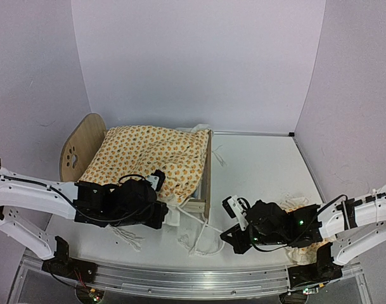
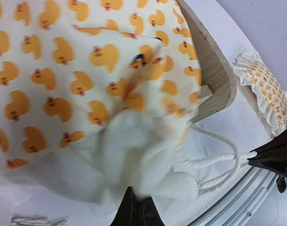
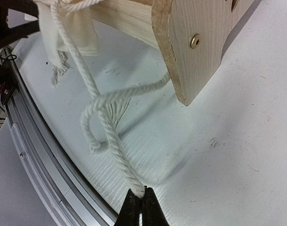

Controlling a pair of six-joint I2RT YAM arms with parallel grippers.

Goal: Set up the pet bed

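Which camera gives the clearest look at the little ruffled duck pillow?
The left wrist view: the pillow lies nearly whole beyond the bed's end board, ruffle and print plain. The top view shows only scraps of it behind the right arm. The right wrist view misses it.
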